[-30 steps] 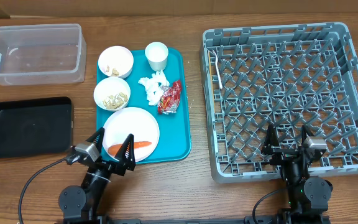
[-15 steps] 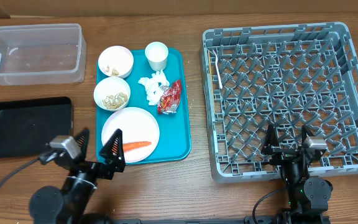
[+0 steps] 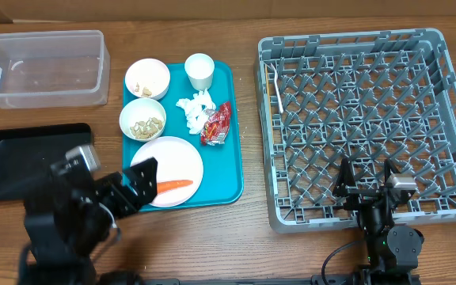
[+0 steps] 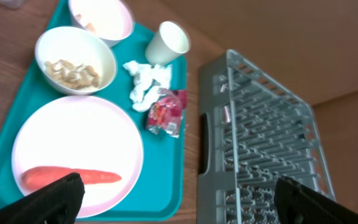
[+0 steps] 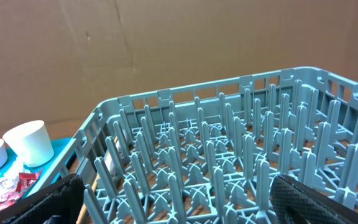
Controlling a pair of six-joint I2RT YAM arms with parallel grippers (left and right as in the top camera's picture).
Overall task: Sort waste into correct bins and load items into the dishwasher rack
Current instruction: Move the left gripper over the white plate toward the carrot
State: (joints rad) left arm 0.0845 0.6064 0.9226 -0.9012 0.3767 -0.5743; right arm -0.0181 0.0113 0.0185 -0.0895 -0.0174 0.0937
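An orange carrot stick (image 3: 174, 184) lies on the round white plate (image 3: 176, 162). Two white bowls hold beige bits: one (image 3: 142, 119) with nuts, one (image 3: 147, 77) behind it. A white cup (image 3: 199, 71), crumpled tissue (image 3: 195, 109) and red wrapper (image 3: 216, 124) lie nearby. The black tray (image 3: 34, 158) and clear tub (image 3: 42, 67) are at the left, the grey rack (image 3: 355, 127) at the right. My left gripper (image 3: 113, 178) is open and raised over the plate's left edge; its wrist view shows the carrot (image 4: 73, 177) by one finger. My right gripper (image 3: 366, 178) is open at the rack's front edge (image 5: 229, 143).
The plate, bowls, cup, tissue and wrapper all rest on a flat teal tray (image 3: 229, 158). A thin utensil (image 3: 275, 87) lies in the rack's left side. Cardboard walls stand behind the table.
My left arm has risen and swung left, from the plate's front edge towards the black tray. The right arm and all objects have not moved.
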